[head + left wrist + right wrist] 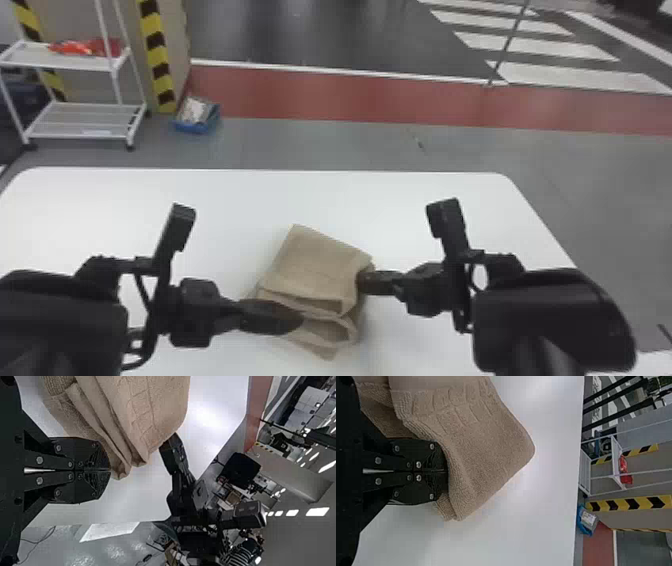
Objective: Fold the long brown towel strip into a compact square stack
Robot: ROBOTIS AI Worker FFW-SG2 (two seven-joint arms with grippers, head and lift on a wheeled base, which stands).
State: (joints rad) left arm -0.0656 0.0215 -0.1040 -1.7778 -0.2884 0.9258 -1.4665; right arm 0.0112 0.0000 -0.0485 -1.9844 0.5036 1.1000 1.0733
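The brown towel (320,265) lies folded in several layers at the middle of the table, its layered edges facing the near side. My left gripper (295,320) rests against its near left part. On its right side is my right gripper (365,282). In the left wrist view, the left gripper (110,470) has its fingertips together beside the folded edges of the towel (146,411). The right wrist view has the right gripper (447,471) with fingers together, their tips against the towel (486,451) and partly under a fold.
The white table (125,210) extends around the towel. Beyond it on the floor stand a white shelf rack (80,120) and a blue bin (197,125). Both arms reach over the table's near half from the left and right.
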